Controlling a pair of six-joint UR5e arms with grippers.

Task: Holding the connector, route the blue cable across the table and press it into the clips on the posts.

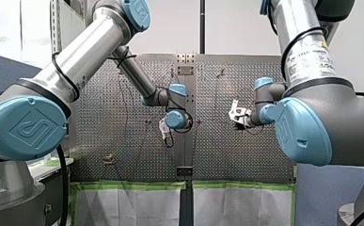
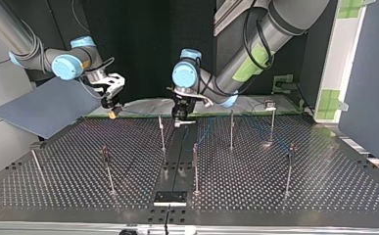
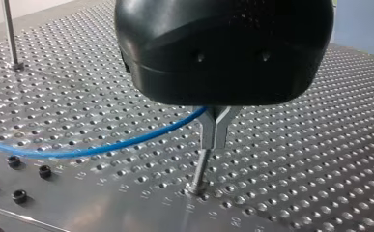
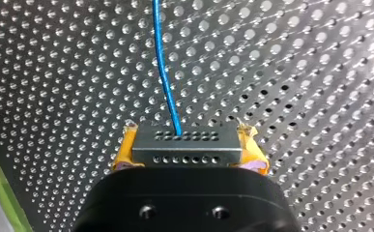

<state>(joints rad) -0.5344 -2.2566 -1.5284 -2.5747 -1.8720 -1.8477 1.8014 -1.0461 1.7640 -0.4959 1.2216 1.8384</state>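
Perforated table [image 2: 324,176]: arms [image 2: 246,68] reach down; right jaws clamp connector [image 4: 184,145], left jaws pinch blue cable [image 3: 102,149].

My right pincer [image 2: 111,108] is hanging over the far edge of the table [image 2: 324,186] at the view's left. My left pincer [image 2: 179,116] is hovering near the middle, just beside a thin post [image 2: 162,133]. A faint blue cable [image 2: 183,134] is trailing below it.
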